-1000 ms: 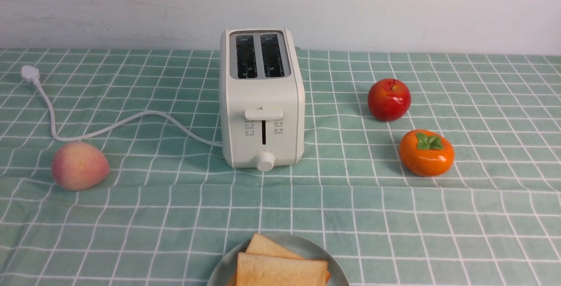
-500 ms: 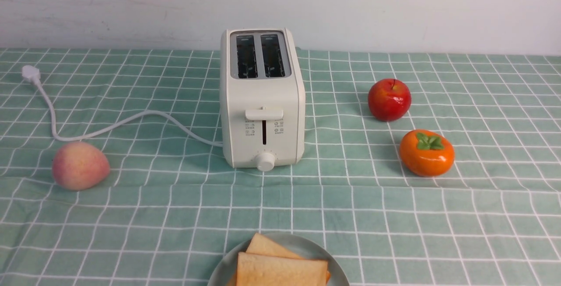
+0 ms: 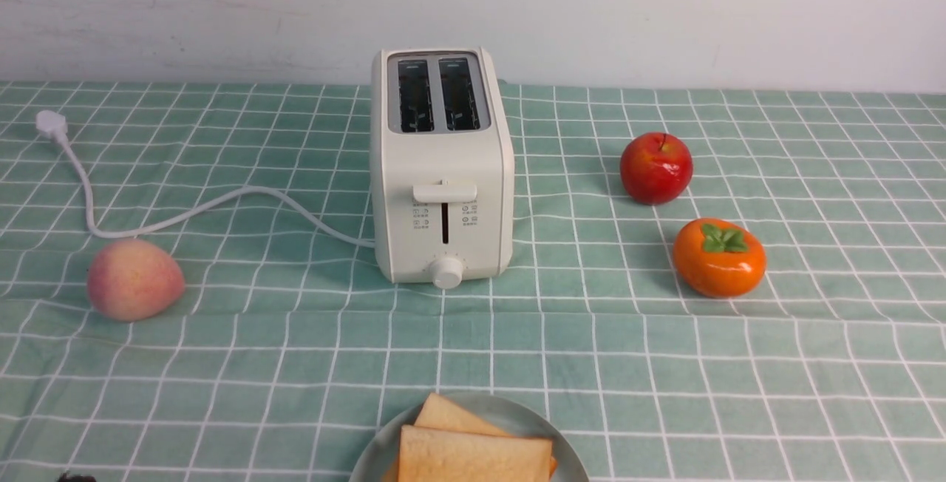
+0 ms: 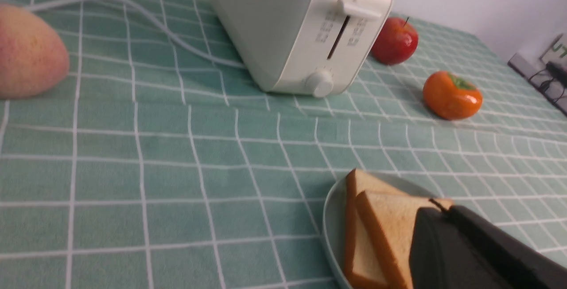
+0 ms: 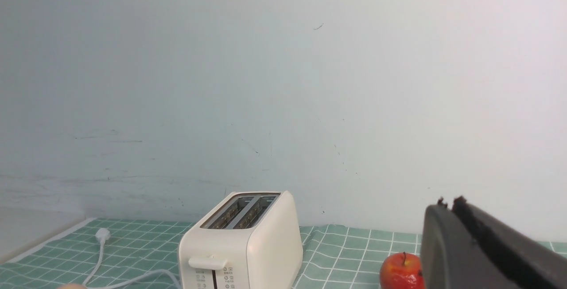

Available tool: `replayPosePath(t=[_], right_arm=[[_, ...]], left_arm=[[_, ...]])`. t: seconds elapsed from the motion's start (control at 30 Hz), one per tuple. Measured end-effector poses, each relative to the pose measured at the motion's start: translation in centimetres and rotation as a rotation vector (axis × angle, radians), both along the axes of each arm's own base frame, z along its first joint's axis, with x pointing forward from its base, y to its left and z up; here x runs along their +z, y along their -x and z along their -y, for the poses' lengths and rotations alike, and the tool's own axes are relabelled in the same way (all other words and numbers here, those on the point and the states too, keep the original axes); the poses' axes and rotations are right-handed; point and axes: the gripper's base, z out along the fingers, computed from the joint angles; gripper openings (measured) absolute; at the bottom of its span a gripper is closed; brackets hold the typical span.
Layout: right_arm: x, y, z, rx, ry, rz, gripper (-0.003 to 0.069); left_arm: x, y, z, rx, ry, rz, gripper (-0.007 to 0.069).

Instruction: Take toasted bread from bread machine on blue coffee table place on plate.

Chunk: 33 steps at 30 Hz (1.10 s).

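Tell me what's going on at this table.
Nothing is being handled right now. Both slices of toasted bread lie overlapping on the plate at the near edge of the blue coffee table, and the bread machine has two empty-looking slots. The left gripper is shut near the plate, holding nothing. The right gripper is shut too, facing the wall. An apple, a persimmon and a peach sit untouched.
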Motion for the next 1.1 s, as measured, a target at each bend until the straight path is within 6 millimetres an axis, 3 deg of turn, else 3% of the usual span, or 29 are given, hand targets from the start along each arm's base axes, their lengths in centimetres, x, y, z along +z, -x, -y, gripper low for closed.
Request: replayPosePath(t=[0.2,0.37,0.53,0.7,1.1], right_arm=[[0.0,0.0,0.0,0.000,0.000,0.000,0.0015],[0.0,0.0,0.0,0.000,0.001,0.000,0.0020],[0.0,0.0,0.0,0.000,0.001,0.000,0.0026],[0.0,0.0,0.0,0.000,0.000,0.001,0.0034],[0.0,0.0,0.0,0.000,0.000,0.001,0.0050]], left_arm=[[-2.3,-0.1,0.1,-0.010,-0.036,-0.091,-0.0014],[-3.1,-0.4,-0.1,0.009,-0.084,-0.054,-0.0014],[-3.8,-0.5,-1.0,0.111,-0.138,0.086,-0.0014],[-5.4,-0.8,-1.6,0.238,-0.148,0.054,-0.0014],[-6.2,-0.7,-1.7,0.247,-0.172,-0.014,-0.0014]])
